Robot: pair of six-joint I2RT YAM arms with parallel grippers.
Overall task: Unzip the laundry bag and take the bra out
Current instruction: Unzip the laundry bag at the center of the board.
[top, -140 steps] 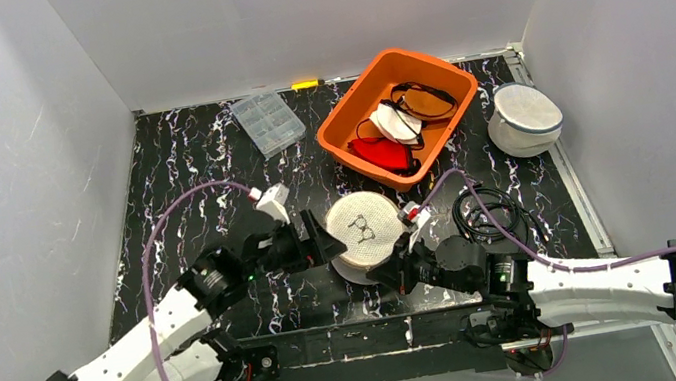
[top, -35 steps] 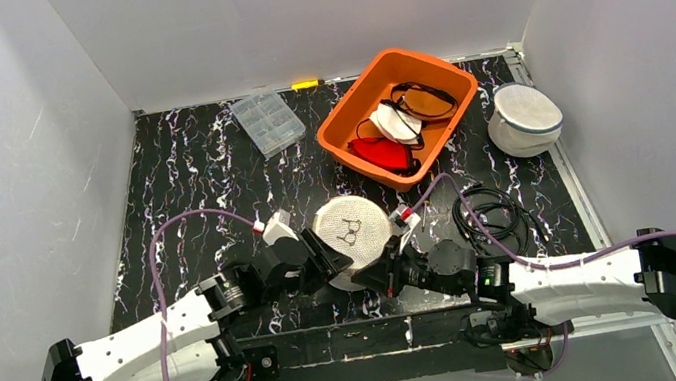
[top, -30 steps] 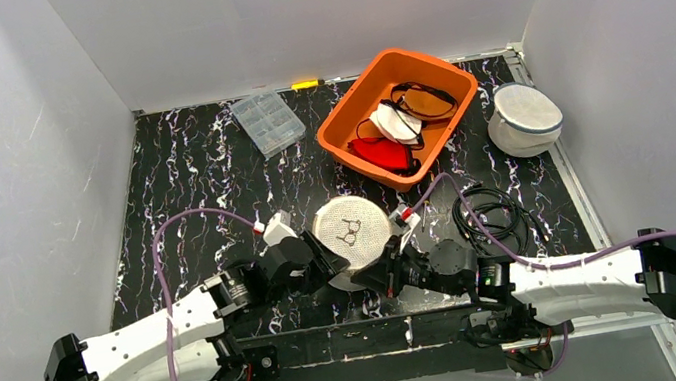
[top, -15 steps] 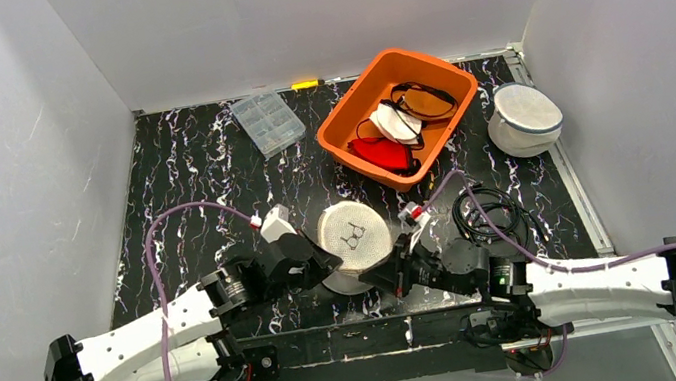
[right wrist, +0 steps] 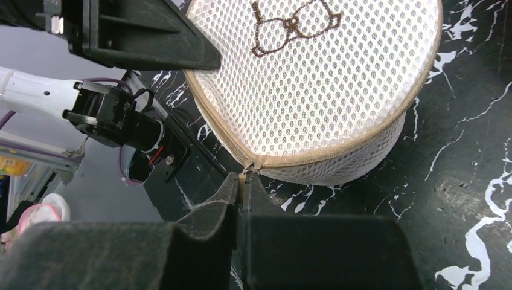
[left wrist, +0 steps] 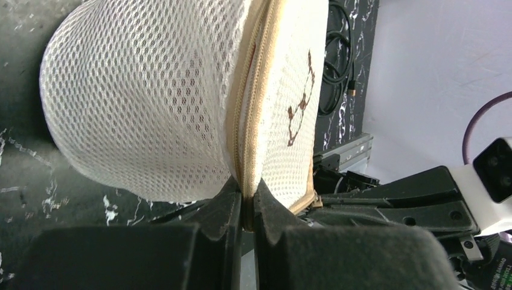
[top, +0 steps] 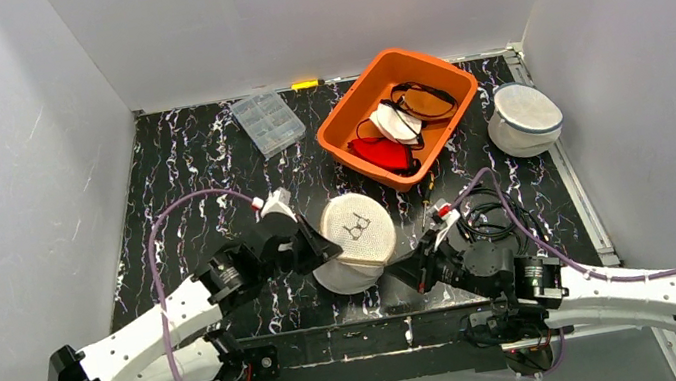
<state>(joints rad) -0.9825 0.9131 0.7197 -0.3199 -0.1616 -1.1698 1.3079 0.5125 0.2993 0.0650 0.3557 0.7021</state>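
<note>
The laundry bag [top: 353, 237] is a round white mesh drum with a tan zipper and a brown printed figure on its lid, tilted up on its edge between both arms. My left gripper [top: 325, 250] is shut on the bag's zipper seam [left wrist: 253, 90] at its left side, the fingertips [left wrist: 232, 194] pinching the tan band. My right gripper [right wrist: 243, 181] is shut on the small tan zipper pull [right wrist: 246, 171] at the bag's near rim [right wrist: 338, 148]. The bra is hidden inside the bag.
An orange bin [top: 344, 115] with red, white and dark fabric pieces stands behind the bag. A second round mesh bag [top: 524, 117] lies at the back right, a clear plastic box [top: 267, 122] at the back left, a coiled black cable [top: 484, 214] right of the bag.
My left gripper has closed on the bag's seam. My right gripper has drawn back to the right, holding the zipper pull.
</note>
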